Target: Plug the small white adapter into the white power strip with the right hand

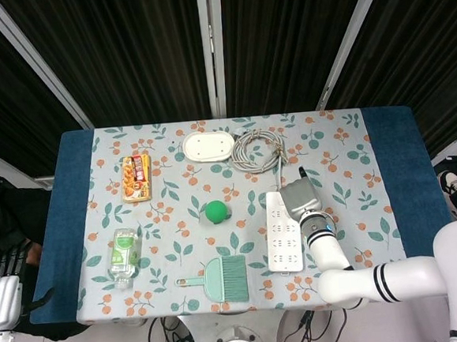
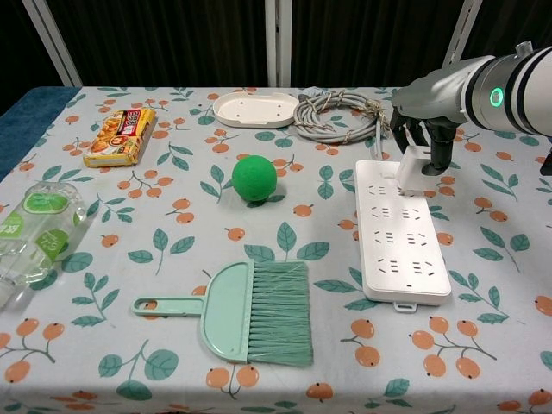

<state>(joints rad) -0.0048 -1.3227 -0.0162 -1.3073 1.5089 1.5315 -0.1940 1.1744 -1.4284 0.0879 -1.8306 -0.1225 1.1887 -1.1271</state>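
Over the power strip [image 2: 401, 228], upright adapter [image 2: 410, 171] in right hand's [image 2: 423, 138] fingers [image 2: 439, 152].

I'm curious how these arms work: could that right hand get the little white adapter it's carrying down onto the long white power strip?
Probably yes. The right hand holds the small white adapter directly over the far end of the white power strip, and nothing lies between them.

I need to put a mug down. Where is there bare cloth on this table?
Free patches: between the snack pack and the ball; the near right corner, right of the power strip; the near left corner, below the bottle. Crowded: the far middle, where tray and cable lie, and around the right hand holding the adapter.
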